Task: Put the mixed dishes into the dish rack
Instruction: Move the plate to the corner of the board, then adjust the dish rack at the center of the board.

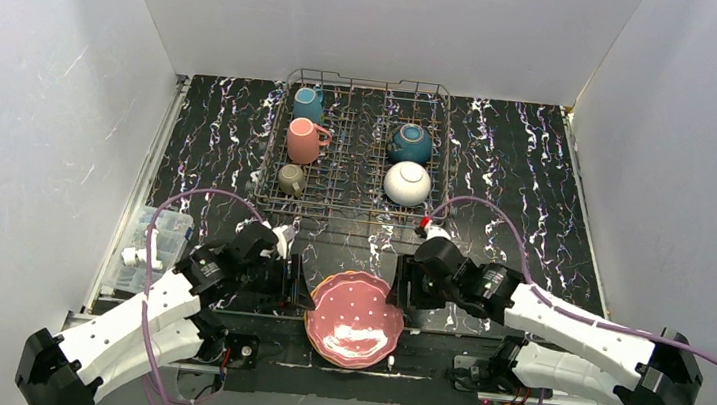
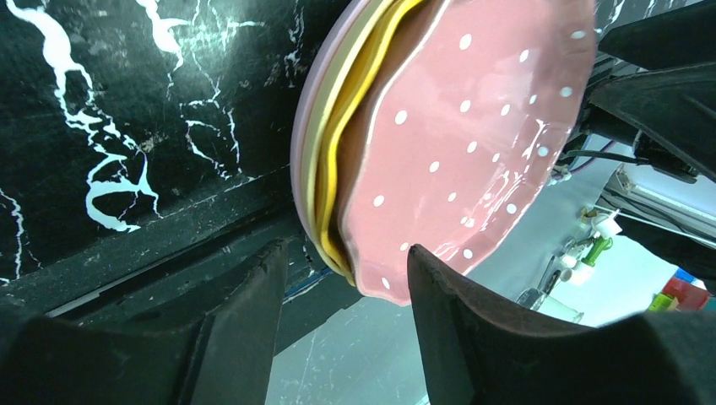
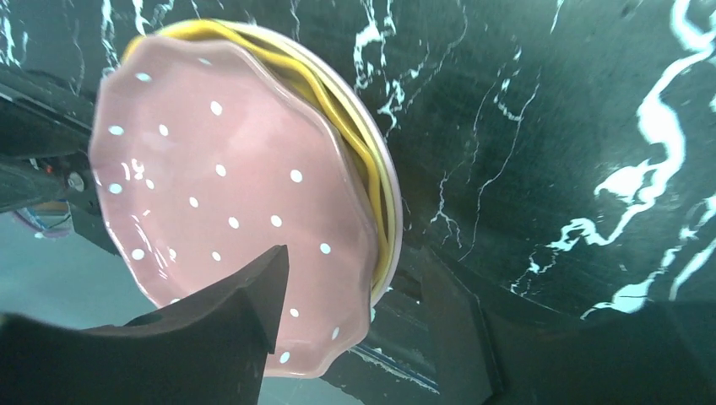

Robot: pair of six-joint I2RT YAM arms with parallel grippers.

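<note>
Stack of plates (image 1: 354,320), pink dotted one on top, at the table (image 1: 219,148) near edge, 6 o'clock from the rack (image 1: 358,167). Left gripper (image 1: 305,290) at the stack's 9 o'clock: jaws apart, straddling the rim, not clamped. Right gripper (image 1: 403,290) at 3 o'clock: jaws astride the rim, not clamped.

White walls (image 1: 46,79), black marbled tabletop (image 1: 510,158).

Robot lab cell: white panels (image 1: 373,23) on three sides of the marbled desk (image 1: 519,169), two arms (image 1: 135,325) bolted at its near edge.
</note>
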